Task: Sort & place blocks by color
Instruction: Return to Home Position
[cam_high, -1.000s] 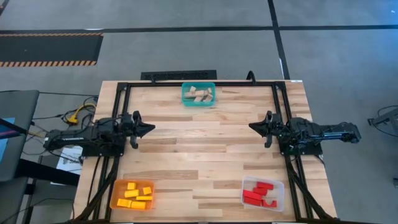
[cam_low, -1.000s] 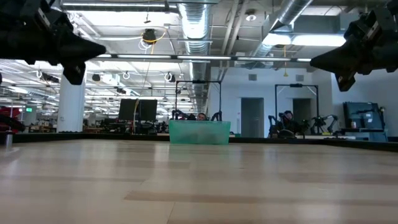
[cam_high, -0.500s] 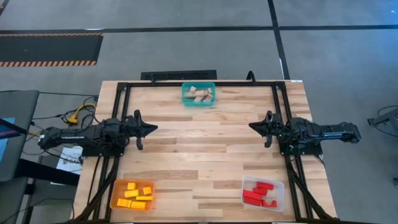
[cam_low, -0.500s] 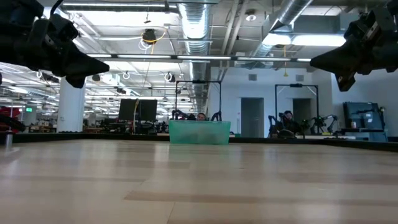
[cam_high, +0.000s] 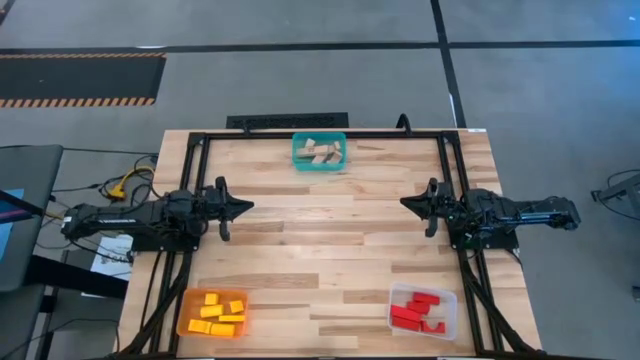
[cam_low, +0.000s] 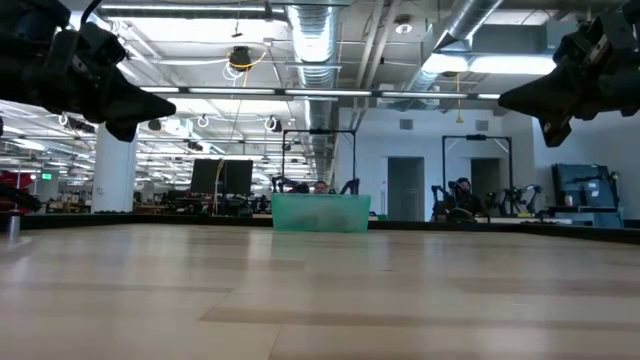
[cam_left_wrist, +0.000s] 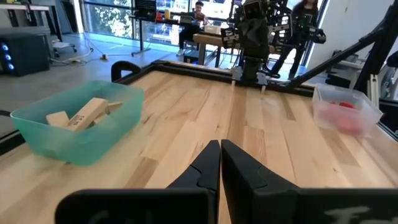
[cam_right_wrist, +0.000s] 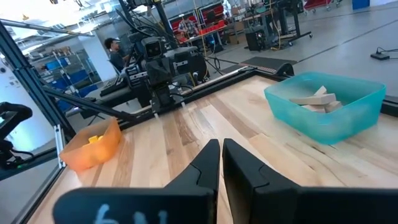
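Both arms sit at mid-depth, one per side edge of the table (cam_high: 330, 250), tips pointing inward at each other w/ bare wood btwn them. The left gripper (cam_high: 240, 207) hovers over the left part of the top, its fingers (cam_left_wrist: 208, 165) pressed together tip to tip and gripping nothing. The right gripper (cam_high: 408, 203) sits opposite & well apart from it, fingers (cam_right_wrist: 208, 162) slightly apart and gripping nothing. In the low view both hang high above the wood, clear of it. The blocks sit sorted in 3 bins. Tan blocks (cam_high: 320, 151) are piled in the teal bin (cam_high: 295, 155) at the far edge, approx ctr. Yellow blocks (cam_high: 218, 312) are in the orange bin (cam_high: 182, 325) at the near left corner. Red blocks (cam_high: 416, 311) are in the clear bin (cam_high: 452, 300) at the near right corner. The bins are well apart from each other & from both grippers. The left wrist view takes in the teal bin w/ tan pieces lying at angles, plus the clear bin w/ red inside, blurred. The right wrist view takes in the teal & orange bins. In the bkgd of the low view, a person (cam_low: 462, 195) is seated in the room beyond the table.
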